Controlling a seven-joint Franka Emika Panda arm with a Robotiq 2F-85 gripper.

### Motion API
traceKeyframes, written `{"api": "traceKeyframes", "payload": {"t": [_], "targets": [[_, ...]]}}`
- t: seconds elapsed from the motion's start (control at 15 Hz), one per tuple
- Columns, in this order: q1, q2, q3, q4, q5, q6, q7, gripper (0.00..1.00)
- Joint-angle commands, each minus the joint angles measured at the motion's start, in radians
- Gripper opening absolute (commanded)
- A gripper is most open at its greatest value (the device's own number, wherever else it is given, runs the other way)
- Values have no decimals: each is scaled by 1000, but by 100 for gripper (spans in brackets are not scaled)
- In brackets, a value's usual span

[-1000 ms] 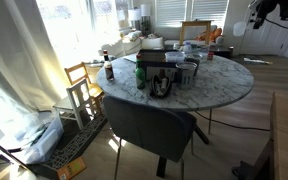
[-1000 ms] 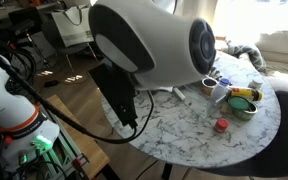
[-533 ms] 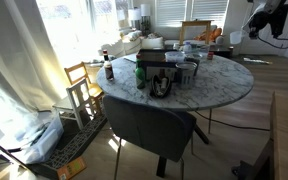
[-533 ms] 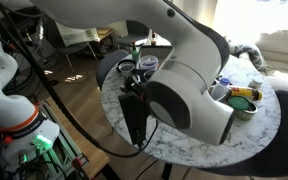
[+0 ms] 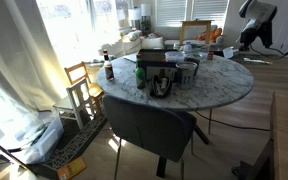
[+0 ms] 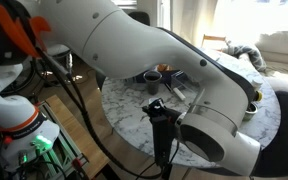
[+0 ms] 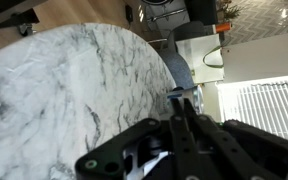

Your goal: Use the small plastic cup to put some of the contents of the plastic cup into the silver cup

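In an exterior view a cluster of cups, bottles and containers [image 5: 169, 72] stands mid-table on the round marble table [image 5: 219, 90]. I cannot tell the small plastic cup, the plastic cup and the silver cup apart there. My arm [image 5: 254, 20] hangs high at the far right, away from the cluster. In the wrist view my gripper [image 7: 177, 100] has its two dark fingers pressed together with most likely something thin between them, above bare marble [image 7: 74, 90]. In the other exterior view my arm [image 6: 134, 50] fills the frame, with two cups [image 6: 156, 76] behind it.
A dark chair [image 5: 154, 125] stands at the table's near side, and a wooden chair [image 5: 82, 85] by the bright window. Cables and equipment [image 6: 24, 130] sit beside the table. A dark chair back [image 7: 184, 75] shows past the table edge.
My arm has swung: in one exterior view it moved lower and left at the top right. In the other it swept across the frame and now hides most of the table.
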Motion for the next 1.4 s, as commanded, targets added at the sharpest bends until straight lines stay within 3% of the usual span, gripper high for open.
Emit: {"api": "traceKeyframes", "payload": {"t": [0.0,0.47,1.27,1.33], "targets": [[-51,104,81,155,-6,35,111,1],[-60,256,222,350,-8,14,213,1],[-71,407,293,540,-37,-4,447,1],[-72,414,295,554,-44,-14,462,23]]}}
